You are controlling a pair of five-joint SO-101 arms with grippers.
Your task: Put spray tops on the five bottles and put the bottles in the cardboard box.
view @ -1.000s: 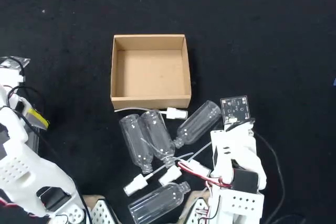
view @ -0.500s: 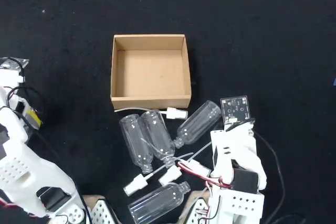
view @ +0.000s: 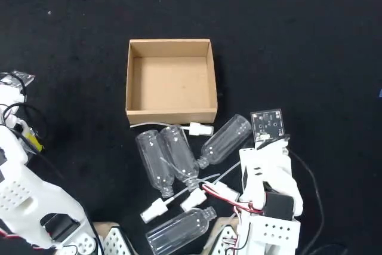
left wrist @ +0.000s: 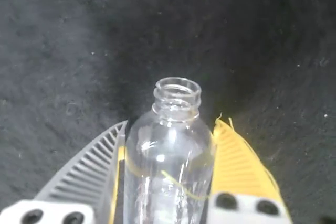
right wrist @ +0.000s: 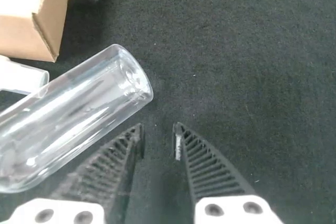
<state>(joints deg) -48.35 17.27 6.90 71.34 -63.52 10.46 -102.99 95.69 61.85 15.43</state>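
Left gripper (left wrist: 172, 125) closed around uncapped bottle (left wrist: 170, 161), neck sticking out beyond it; arm shifted slightly toward bench (view: 310, 58) edge within last second. Right gripper (right wrist: 157, 129) unmoved, slightly parted, empty, lying bottle (right wrist: 68, 114) just beside. Spray top judged next; cardboard box (view: 171, 114) unfilled.
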